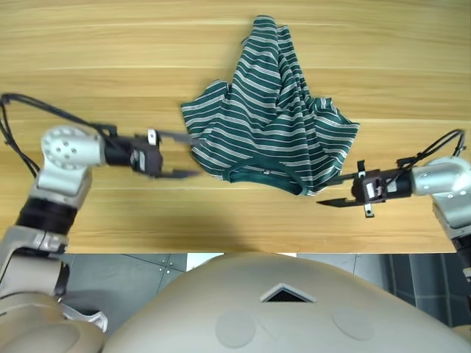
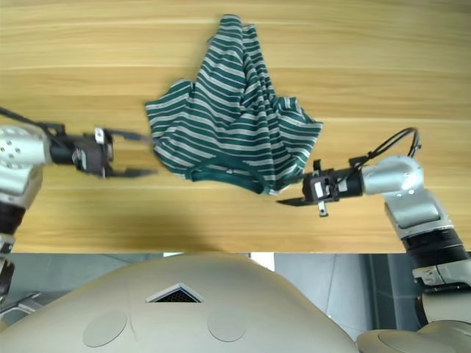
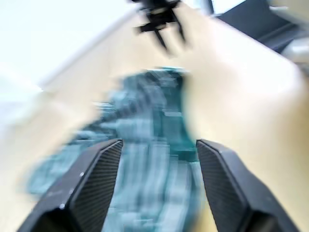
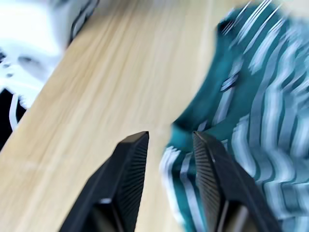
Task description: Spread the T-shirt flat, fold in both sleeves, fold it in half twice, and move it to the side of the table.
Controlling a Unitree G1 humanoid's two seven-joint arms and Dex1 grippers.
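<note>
The striped T-shirt lay crumpled at the middle of the bench, not yet spread and with no fold made. The left claw and right claw flanked it toward the near edge, both spread and holding nothing.

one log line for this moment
phase: shirt not yet spread | shirt: crumpled heap | left gripper: open at shirt's left edge | right gripper: open, straddling shirt's right corner

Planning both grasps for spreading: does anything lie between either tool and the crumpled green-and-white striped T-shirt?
Nothing visible does. The left tool is open at the left edge of the crumpled green-and-white striped T-shirt. The right tool is open at its near right corner. Both are low over the light wooden table.
</note>
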